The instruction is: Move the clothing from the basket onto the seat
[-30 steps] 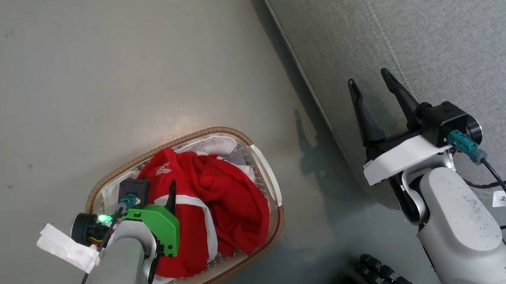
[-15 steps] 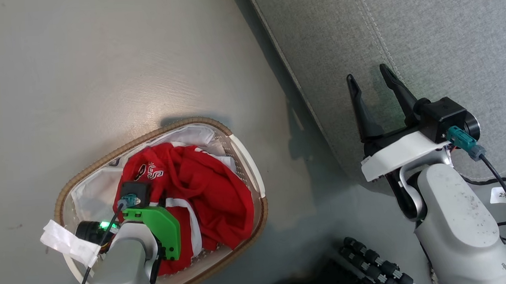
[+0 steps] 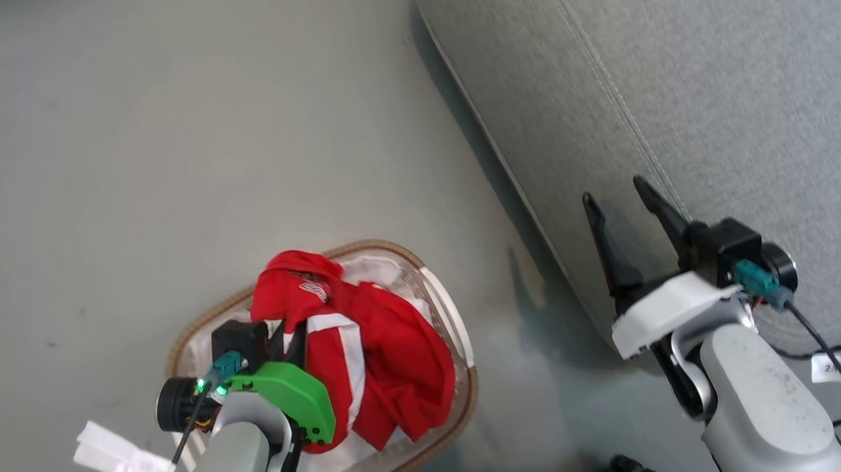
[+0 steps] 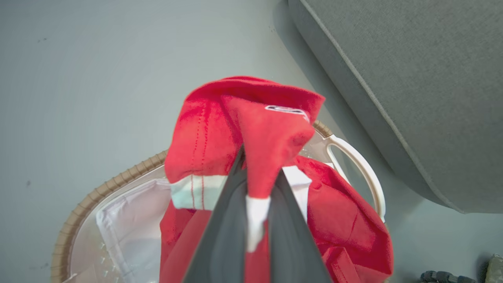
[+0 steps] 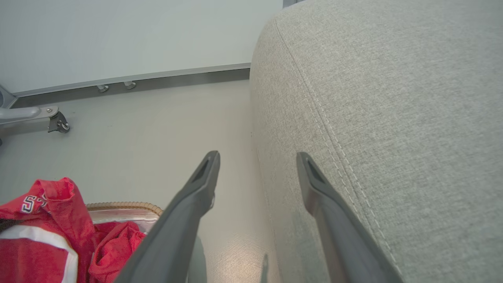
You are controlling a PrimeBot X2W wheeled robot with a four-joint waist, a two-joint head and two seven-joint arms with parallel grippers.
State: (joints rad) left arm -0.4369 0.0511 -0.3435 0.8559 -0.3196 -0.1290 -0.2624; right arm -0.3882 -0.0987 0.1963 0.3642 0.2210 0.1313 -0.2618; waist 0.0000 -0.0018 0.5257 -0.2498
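Left claw [image 4: 261, 161]: clamped on a fold of red clothing [image 4: 267, 125], bunch raised above basket [image 4: 118, 180] at seven o'clock for carrying. Right claw [image 3: 624, 200]: spread, empty, parked beside seat [image 3: 709, 106], three o'clock.

Red white-trimmed clothing [image 3: 387, 346] bunches up from the oval brown-rimmed basket [image 4: 114, 181]; grey seat [image 3: 673, 108] lies beside.

Basket [image 3: 392, 248] on floor [image 3: 170, 134], lower left of frame. Clothing [image 3: 391, 353] heaped in it, one fold up between fingers of left hand [image 4: 259, 165]. Seat [image 3: 671, 72] upper right, near basket. Right hand [image 3: 614, 188] lower right, before seat edge, well apart from basket.
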